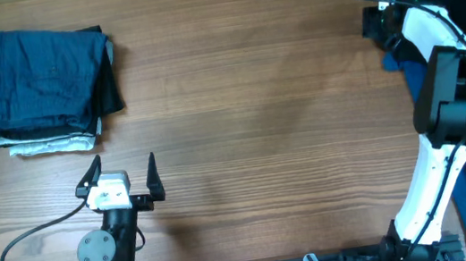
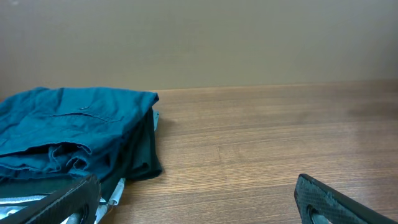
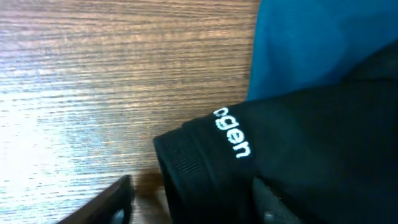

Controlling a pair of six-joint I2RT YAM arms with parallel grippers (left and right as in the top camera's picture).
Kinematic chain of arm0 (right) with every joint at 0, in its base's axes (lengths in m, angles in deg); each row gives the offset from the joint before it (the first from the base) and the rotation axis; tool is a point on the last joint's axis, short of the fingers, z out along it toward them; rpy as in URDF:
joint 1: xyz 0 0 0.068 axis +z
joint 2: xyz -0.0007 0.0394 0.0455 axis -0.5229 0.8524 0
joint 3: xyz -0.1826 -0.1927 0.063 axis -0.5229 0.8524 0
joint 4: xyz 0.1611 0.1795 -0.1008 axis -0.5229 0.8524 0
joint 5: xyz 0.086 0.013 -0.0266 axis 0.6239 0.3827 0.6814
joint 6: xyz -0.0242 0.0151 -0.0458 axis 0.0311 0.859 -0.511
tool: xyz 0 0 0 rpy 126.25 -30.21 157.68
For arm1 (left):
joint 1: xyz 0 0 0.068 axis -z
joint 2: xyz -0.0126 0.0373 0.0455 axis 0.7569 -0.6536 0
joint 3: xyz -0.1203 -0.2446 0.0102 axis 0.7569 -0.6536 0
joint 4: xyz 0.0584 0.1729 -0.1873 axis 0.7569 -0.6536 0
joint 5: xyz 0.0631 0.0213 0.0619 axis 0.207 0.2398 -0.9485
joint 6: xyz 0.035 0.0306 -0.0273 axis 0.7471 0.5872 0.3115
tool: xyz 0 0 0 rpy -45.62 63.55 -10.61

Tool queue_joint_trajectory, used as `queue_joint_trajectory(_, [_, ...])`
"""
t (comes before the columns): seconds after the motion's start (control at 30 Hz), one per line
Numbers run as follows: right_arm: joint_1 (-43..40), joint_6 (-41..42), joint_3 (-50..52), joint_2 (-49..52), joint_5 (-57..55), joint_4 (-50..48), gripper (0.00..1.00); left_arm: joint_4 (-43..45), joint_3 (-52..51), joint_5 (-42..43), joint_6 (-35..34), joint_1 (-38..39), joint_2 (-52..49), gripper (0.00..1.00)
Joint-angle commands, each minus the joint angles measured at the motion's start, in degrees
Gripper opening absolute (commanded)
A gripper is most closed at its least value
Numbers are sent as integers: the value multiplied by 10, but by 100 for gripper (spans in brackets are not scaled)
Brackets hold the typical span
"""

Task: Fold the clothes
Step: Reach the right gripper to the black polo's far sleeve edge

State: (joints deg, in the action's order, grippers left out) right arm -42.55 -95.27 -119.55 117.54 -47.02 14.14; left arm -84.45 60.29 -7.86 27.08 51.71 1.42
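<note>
The right claw straddles the ribbed cuff of the black shirt, jaws spread, a gap showing between one finger and the cloth; white stitching on the cuff reads "gen" after a partly hidden letter. A blue garment lies against the shirt, both at the table's far right corner. The left claw stands spread wide and empty near the front, with a folded stack, teal piece on top, at far left
</note>
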Motion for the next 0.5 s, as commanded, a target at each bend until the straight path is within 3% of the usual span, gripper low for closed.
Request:
queue_joint_trajectory(0.0, [6,-5,2,14,9,-4,45,0,-5,-8,9,-1,4,100])
queue_joint_trajectory(0.37, [9,-5,65,16,9,-72,43,0,-5,-8,9,-1,4,100])
queue_joint_trajectory(0.47, [9,-3,65,16,9,-76,32,0,-5,-8,9,-1,4,100])
